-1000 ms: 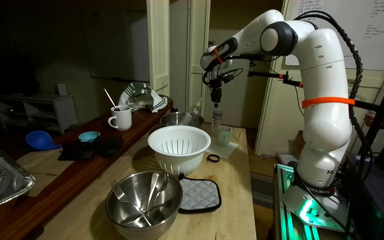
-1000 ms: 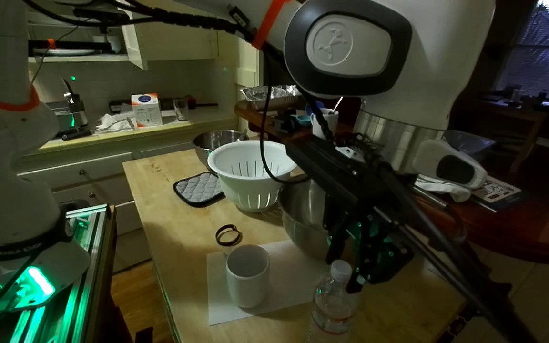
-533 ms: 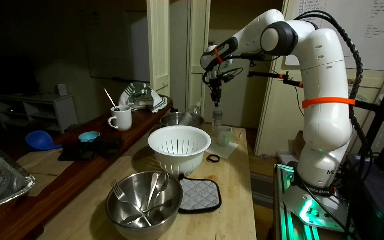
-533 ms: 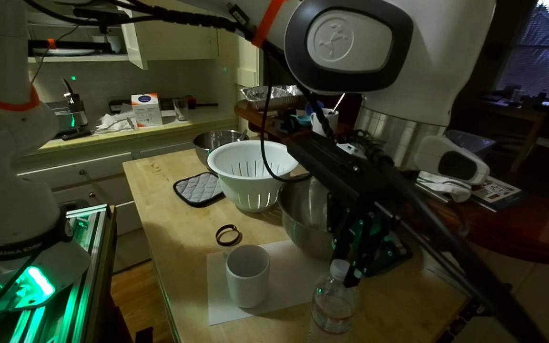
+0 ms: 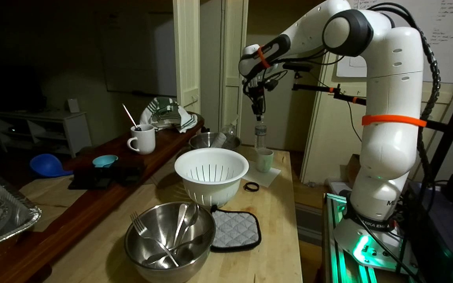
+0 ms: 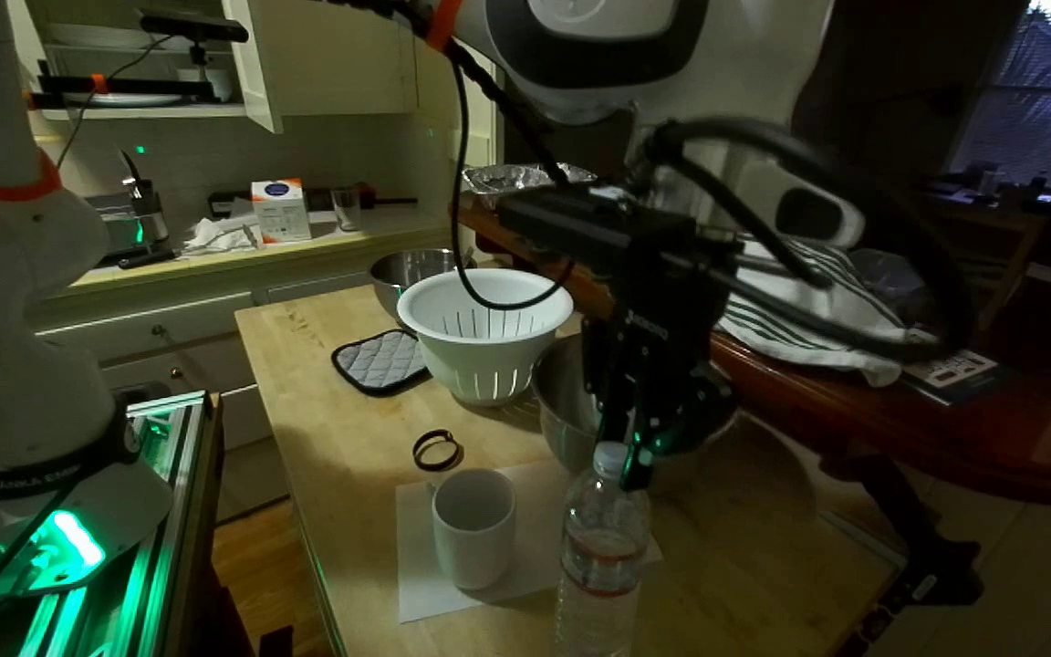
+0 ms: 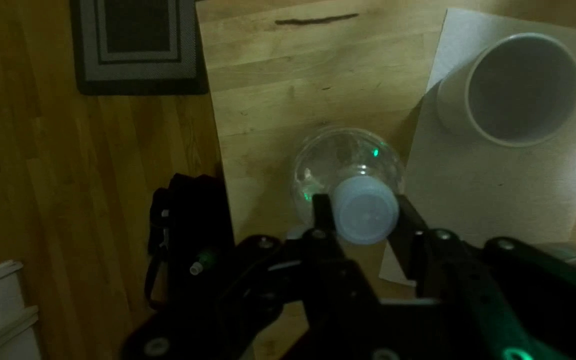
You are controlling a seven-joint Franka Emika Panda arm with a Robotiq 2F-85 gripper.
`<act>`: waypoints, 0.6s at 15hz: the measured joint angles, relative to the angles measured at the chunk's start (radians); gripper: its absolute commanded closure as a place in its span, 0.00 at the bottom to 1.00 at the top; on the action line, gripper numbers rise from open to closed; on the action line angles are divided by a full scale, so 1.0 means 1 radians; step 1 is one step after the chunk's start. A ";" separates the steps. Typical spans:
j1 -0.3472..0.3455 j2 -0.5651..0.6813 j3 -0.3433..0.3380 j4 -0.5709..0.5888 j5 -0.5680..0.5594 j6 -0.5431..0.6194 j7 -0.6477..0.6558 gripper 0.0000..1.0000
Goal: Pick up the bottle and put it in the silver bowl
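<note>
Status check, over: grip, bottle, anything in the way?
Gripper shut on the bottle by its top. Roughly upright, not yet placed. Mug close beside, possible snag.

Wht strainer (image 6: 484, 351) nr gry potholder (image 6: 383, 363); mug (image 6: 474, 538) on paper (image 6: 539, 525).

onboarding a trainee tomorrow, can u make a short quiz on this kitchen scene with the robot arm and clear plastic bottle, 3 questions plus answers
1. True or false: the grey square quilted fabric pot holder lies on the pale wooden table near the white round slotted plastic strainer.
2. Multiple choice: where does the black two-fingered hand grip the clear slim plastic bottle? a) its base b) its capped top c) its middle
3. Short answer: what lies directly under the pale cylindrical ceramic mug?

Key: 1. True; 2. b; 3. a flat white sheet of paper.
</note>
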 measured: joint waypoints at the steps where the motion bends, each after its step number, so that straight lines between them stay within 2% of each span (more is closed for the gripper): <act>1: 0.015 -0.039 0.001 -0.029 -0.025 0.000 0.009 0.92; 6: 0.077 -0.249 0.018 -0.167 -0.109 -0.003 0.008 0.92; 9: 0.112 -0.375 0.029 -0.223 -0.126 -0.003 -0.053 0.92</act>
